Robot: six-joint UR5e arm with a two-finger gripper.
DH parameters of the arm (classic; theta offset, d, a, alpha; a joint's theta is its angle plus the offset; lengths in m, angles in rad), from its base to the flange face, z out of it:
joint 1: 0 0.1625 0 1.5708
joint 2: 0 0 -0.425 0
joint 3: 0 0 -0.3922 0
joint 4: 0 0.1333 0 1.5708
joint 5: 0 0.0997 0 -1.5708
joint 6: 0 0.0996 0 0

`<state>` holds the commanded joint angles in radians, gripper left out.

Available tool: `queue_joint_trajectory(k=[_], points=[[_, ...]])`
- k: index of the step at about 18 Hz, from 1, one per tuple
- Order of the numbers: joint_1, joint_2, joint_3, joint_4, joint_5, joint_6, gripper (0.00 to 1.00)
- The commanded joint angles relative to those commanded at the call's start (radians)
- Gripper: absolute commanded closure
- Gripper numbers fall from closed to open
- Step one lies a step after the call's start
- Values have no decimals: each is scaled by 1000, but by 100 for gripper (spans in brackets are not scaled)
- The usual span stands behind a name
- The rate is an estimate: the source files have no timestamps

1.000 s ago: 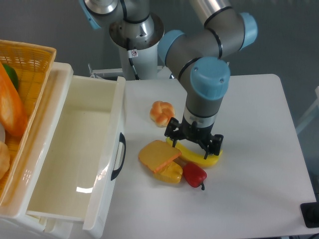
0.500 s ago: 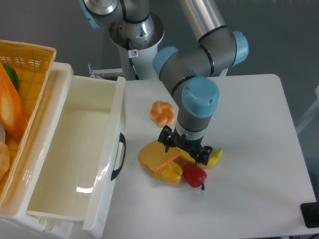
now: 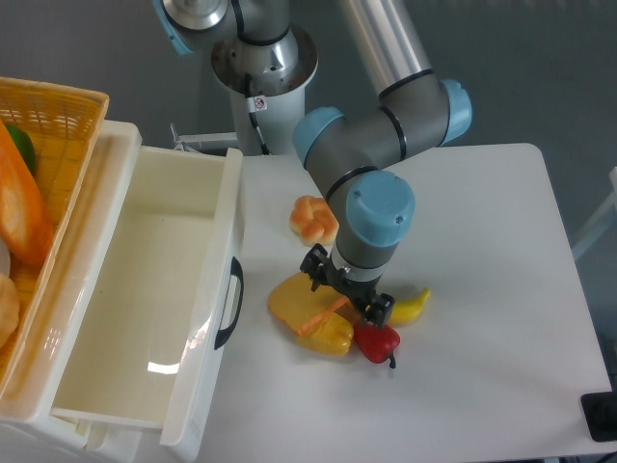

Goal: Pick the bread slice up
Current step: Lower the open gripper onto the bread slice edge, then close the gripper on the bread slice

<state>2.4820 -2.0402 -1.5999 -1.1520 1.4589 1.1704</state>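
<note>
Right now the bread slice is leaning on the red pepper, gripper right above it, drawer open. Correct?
Not quite. The camera view shows the bread slice leaning on the yellow pepper; the red pepper lies to its right. The gripper is right above it, and the drawer is open.

Arm bent at elbow, wrist pointing straight down; end effector point(image 3: 345, 293) low, fingers spread apart.

One fixed camera looks down from the front, fairly near, facing the arm's base point(image 3: 262, 58) (a single view).
</note>
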Motion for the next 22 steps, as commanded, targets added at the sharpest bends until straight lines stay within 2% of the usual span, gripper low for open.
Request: queue_joint_trajectory(k=[6, 7, 9, 10, 12, 16, 22], points=[[-9, -5, -9, -2, 0, 0, 0], [-9, -6, -9, -2, 0, 0, 6], [-9, -5, -9, -5, 1, -2, 33], [-9, -3, -8, -3, 0, -2, 42], [-9, -3, -2, -5, -2, -6, 67], [-8, 0, -2, -9, -35, -11, 100], [-5, 8, 6, -38, -48, -12, 100]])
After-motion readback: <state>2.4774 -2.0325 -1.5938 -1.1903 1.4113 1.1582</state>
